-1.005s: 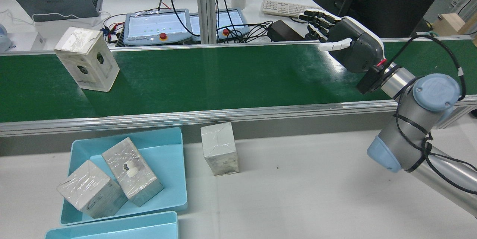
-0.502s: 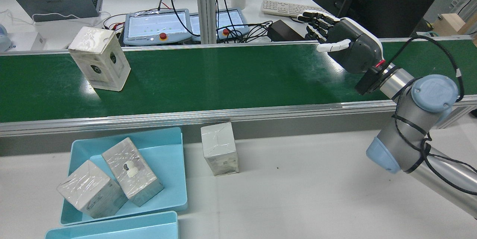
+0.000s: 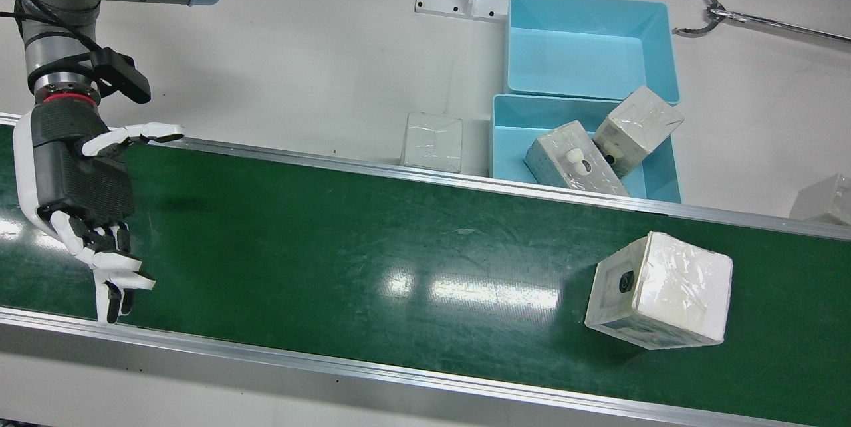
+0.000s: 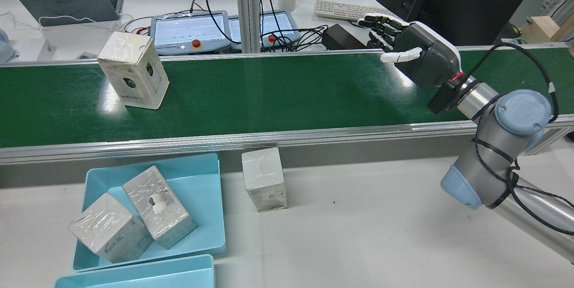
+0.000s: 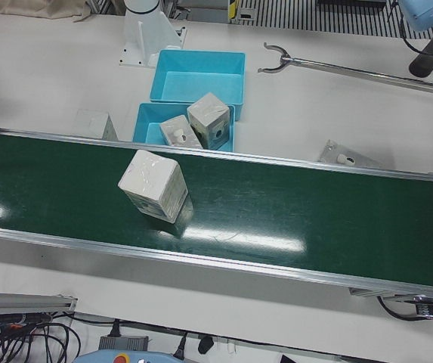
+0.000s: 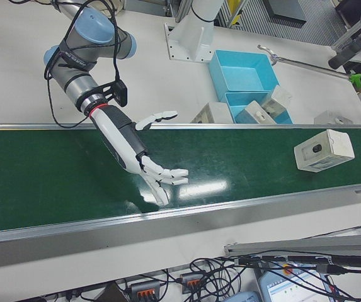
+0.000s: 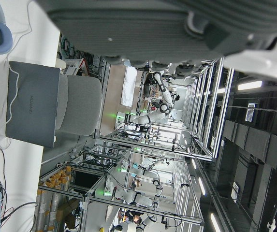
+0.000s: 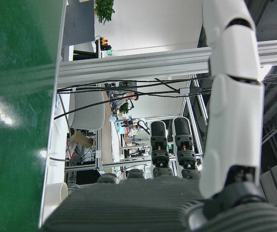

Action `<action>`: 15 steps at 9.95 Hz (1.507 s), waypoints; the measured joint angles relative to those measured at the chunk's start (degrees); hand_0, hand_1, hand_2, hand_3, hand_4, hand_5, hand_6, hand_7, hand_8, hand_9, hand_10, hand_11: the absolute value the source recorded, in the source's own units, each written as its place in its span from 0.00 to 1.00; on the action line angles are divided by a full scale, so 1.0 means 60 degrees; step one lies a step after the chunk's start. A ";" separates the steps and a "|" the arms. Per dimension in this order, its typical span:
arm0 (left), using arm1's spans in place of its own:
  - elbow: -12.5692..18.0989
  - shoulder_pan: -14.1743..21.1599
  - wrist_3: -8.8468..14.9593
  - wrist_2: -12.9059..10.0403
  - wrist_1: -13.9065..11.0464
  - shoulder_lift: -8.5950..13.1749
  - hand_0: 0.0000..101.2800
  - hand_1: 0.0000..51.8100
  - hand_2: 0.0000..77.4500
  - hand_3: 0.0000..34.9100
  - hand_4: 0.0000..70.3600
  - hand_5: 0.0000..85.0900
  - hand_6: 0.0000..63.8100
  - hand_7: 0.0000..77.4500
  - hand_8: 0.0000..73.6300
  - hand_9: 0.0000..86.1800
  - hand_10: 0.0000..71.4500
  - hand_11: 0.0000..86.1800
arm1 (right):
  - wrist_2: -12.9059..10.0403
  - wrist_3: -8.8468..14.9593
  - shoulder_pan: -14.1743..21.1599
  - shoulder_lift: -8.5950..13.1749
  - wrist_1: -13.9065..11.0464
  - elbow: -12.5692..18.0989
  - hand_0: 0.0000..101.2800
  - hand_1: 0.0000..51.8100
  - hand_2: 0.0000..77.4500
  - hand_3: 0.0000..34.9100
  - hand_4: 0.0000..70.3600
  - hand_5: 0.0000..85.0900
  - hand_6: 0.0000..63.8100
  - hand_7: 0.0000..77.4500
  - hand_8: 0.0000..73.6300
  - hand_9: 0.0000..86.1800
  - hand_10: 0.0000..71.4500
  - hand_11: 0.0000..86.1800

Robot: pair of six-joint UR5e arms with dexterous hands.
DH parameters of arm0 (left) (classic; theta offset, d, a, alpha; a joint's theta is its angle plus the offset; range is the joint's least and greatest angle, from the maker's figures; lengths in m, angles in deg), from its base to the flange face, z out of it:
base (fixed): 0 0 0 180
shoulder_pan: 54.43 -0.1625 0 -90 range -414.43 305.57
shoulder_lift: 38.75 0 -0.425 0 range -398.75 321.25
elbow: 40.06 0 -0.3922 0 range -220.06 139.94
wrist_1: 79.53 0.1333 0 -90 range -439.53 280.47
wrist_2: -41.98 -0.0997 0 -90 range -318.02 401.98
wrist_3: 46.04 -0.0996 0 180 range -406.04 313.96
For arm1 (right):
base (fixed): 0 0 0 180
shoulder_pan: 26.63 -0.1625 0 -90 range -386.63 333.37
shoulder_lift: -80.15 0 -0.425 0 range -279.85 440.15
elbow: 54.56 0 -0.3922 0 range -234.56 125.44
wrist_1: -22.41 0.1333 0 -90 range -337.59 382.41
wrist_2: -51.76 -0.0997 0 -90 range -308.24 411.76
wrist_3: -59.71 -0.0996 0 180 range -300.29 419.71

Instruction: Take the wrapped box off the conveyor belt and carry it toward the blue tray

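A wrapped white box [image 4: 133,70] stands upright on the green conveyor belt [image 4: 278,95], far to the left of my right hand [image 4: 419,52] in the rear view. The front view shows the same box [image 3: 658,290] at the belt's right end and my right hand [image 3: 76,174] at its left end. That hand hovers over the belt, open, fingers spread, holding nothing. The blue tray [image 4: 202,198] sits on the table below the belt with two wrapped boxes in it. Of my left hand [image 7: 177,24] nothing shows in the rear view.
Another wrapped box [image 4: 264,180] stands on the table right of the tray. A second, empty blue tray [image 3: 592,48] lies beside the first. One more box [image 3: 824,199] and a long grabber tool [image 3: 698,11] lie on the table's far side.
The box on the belt has travelled rightward in the rear view, toward my right hand. The right hand has barely shifted.
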 joint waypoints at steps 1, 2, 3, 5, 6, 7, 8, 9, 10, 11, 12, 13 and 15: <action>0.0000 0.0000 0.0000 0.0000 0.0000 0.0000 0.00 0.00 0.01 0.00 0.00 0.01 0.00 0.01 0.01 0.00 0.01 0.00 | 0.0010 0.0018 -0.0014 -0.0002 -0.0041 0.0023 0.47 0.27 0.20 0.16 0.19 0.27 0.07 0.27 0.00 0.04 0.00 0.01; 0.0000 0.0000 0.0000 0.0000 0.0000 0.0000 0.00 0.00 0.01 0.00 0.00 0.01 0.00 0.01 0.01 0.00 0.01 0.00 | 0.0018 0.0032 -0.0030 -0.0007 -0.0110 0.0051 0.47 0.32 0.22 0.14 0.20 0.27 0.07 0.27 0.00 0.04 0.00 0.01; 0.0000 0.0000 0.0000 0.0000 0.0000 0.0000 0.00 0.00 0.01 0.00 0.00 0.01 0.00 0.01 0.01 0.00 0.01 0.00 | 0.0022 0.0035 -0.0043 -0.0010 -0.0212 0.0074 0.47 0.32 0.22 0.14 0.20 0.27 0.07 0.27 0.00 0.04 0.00 0.01; 0.0000 0.0000 0.0000 0.0000 0.0000 0.0000 0.00 0.00 0.01 0.00 0.00 0.01 0.00 0.01 0.01 0.00 0.01 0.00 | 0.0026 0.0021 -0.0040 -0.0013 -0.0333 0.0093 0.49 0.35 0.25 0.23 0.22 0.29 0.08 0.30 0.00 0.04 0.00 0.01; 0.0000 0.0000 0.0000 -0.0001 0.0000 0.0000 0.00 0.00 0.01 0.00 0.00 0.01 0.00 0.01 0.01 0.00 0.00 0.01 | 0.0022 0.0007 -0.0028 -0.0014 -0.0357 0.0087 0.49 0.35 0.25 0.23 0.19 0.29 0.08 0.25 0.00 0.04 0.00 0.01; 0.0000 0.0000 0.0000 0.0000 0.0000 0.0000 0.00 0.00 0.01 0.00 0.00 0.01 0.00 0.01 0.01 0.00 0.00 0.01 | 0.0014 -0.0011 -0.0022 -0.0014 -0.0333 0.0072 0.49 0.35 0.25 0.23 0.19 0.29 0.08 0.25 0.00 0.04 0.00 0.01; 0.0000 -0.0001 0.0000 0.0000 0.0001 0.0000 0.00 0.00 0.01 0.00 0.00 0.01 0.00 0.01 0.01 0.00 0.01 0.00 | 0.0006 -0.0025 -0.0012 -0.0014 -0.0287 0.0058 0.49 0.33 0.24 0.23 0.16 0.29 0.08 0.27 0.00 0.04 0.00 0.01; 0.0000 0.0000 0.0000 0.0000 0.0000 0.0000 0.00 0.00 0.01 0.00 0.00 0.01 0.00 0.01 0.01 0.00 0.01 0.00 | 0.0002 -0.0029 -0.0006 -0.0012 -0.0246 0.0051 0.49 0.33 0.24 0.23 0.16 0.29 0.08 0.27 0.00 0.04 0.00 0.01; 0.0000 0.0000 0.0000 0.0000 0.0000 0.0000 0.00 0.00 0.01 0.00 0.00 0.01 0.00 0.01 0.01 0.00 0.01 0.00 | 0.0000 -0.0029 -0.0003 -0.0007 -0.0221 0.0047 0.48 0.29 0.19 0.18 0.18 0.26 0.06 0.25 0.00 0.04 0.00 0.01; 0.0000 0.0000 0.0000 0.0000 0.0000 0.0000 0.00 0.00 0.01 0.00 0.00 0.01 0.00 0.01 0.01 0.00 0.01 0.00 | -0.0001 -0.0024 0.0005 0.0001 -0.0209 0.0044 0.48 0.29 0.19 0.18 0.18 0.26 0.06 0.25 0.00 0.04 0.00 0.01; 0.0000 0.0000 0.0000 0.0000 0.0000 0.0000 0.00 0.00 0.01 0.00 0.00 0.01 0.00 0.01 0.01 0.00 0.01 0.00 | -0.0002 -0.0019 0.0010 0.0012 -0.0207 0.0043 0.48 0.28 0.20 0.16 0.17 0.26 0.05 0.25 0.00 0.04 0.00 0.01; 0.0000 0.0000 0.0000 0.0000 0.0000 0.0000 0.00 0.00 0.01 0.00 0.00 0.01 0.00 0.01 0.01 0.00 0.01 0.00 | -0.0002 -0.0007 0.0018 0.0020 -0.0208 0.0037 0.48 0.36 0.23 0.14 0.17 0.26 0.06 0.25 0.00 0.04 0.00 0.01; 0.0000 0.0000 0.0000 0.0000 0.0000 0.0000 0.00 0.00 0.01 0.00 0.00 0.01 0.00 0.01 0.01 0.00 0.01 0.00 | 0.0010 0.0024 0.0027 0.0026 -0.0219 0.0038 0.49 0.40 0.25 0.11 0.17 0.26 0.05 0.25 0.00 0.04 0.00 0.01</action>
